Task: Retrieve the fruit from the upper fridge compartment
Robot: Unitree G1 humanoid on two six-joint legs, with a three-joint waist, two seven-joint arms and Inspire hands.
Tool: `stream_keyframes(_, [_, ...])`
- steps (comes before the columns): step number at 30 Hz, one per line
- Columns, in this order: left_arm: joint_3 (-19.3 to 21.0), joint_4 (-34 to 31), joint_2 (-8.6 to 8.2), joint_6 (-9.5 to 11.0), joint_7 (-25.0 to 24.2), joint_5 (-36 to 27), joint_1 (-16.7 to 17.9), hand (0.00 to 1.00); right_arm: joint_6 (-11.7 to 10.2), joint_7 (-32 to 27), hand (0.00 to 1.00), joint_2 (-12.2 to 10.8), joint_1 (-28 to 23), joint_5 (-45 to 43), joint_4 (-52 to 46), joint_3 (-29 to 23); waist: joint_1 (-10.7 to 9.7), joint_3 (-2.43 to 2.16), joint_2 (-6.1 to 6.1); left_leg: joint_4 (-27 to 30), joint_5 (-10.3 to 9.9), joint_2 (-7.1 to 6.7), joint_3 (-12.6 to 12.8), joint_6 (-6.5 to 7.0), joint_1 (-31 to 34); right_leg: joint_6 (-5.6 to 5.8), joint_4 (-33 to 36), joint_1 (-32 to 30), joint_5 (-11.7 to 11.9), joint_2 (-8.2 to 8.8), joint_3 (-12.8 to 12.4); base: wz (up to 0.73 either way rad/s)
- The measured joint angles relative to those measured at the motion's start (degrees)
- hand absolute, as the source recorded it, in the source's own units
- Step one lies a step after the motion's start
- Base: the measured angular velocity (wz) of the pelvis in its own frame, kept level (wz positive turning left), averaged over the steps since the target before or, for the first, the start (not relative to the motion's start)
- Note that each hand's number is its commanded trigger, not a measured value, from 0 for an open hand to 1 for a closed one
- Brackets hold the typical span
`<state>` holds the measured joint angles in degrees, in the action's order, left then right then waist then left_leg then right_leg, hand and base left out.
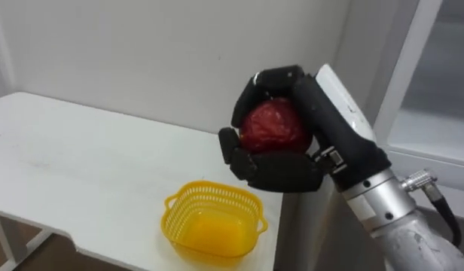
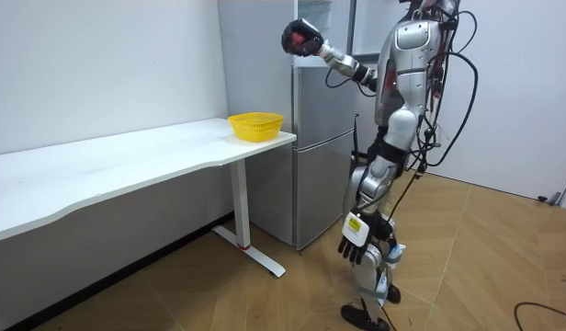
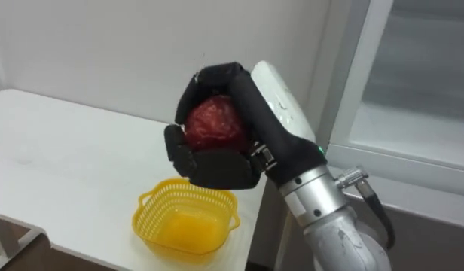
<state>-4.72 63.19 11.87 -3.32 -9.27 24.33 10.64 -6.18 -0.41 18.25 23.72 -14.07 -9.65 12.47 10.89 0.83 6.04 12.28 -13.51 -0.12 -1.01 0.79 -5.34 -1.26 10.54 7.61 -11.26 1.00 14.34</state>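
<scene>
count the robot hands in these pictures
2. The right robot hand is raised by the fridge, curled round a red fruit; the left robot hand hangs beside the robot's leg in the room view.

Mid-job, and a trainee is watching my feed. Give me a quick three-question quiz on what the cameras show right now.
1. Multiple choice: what is the right hand doing?
A) curled round a red round fruit
B) resting flat on the table
C) hanging open with nothing in it
2. True or false: the fruit already lies inside the yellow basket.
3. Fill in: the basket stands on the white ____.

Key:
1. A.
2. False: the hand holds the fruit in the air, higher than the basket.
3. table.
</scene>
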Motion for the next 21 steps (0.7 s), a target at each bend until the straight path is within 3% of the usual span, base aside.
stream_keyframes(4, [0.2, 0.0, -0.12, -0.2, 0.1, 0.0, 0.4, 0.00, 1.9, -0.4, 1.00, 0.1, 0.0, -1.2, 6.0, 0.1, 2.2, -0.34, 0.74, 0.3, 0.0, 0.06, -0.1, -0.05, 0.9, 0.00, 0.0, -0.7, 0.0, -0.01, 0.0, 0.00])
stream_keyframes(13, [1.2, -0.6, 0.38, -0.3, -1.1, 0.0, 0.3, 0.00, 2.4, -2.1, 1.00, 0.4, 2.0, -4.7, 15.9, 0.5, 3.4, 0.17, 1.93, 1.4, 0.1, -0.49, -2.5, 0.04, 2.8, 0.00, -0.1, -1.1, 0.0, 0.40, 1.6, 0.14])
stream_keyframes(21, [1.3, -1.3, 1.30, -0.3, -1.7, 0.0, 0.1, 0.00, 2.7, -2.1, 1.00, 0.6, 2.6, -7.9, 22.6, 1.5, 3.7, 0.26, 3.13, 2.2, 0.2, -0.61, -3.1, 0.16, 3.6, 0.00, 0.0, -1.2, 0.0, 0.74, 3.0, 0.08])
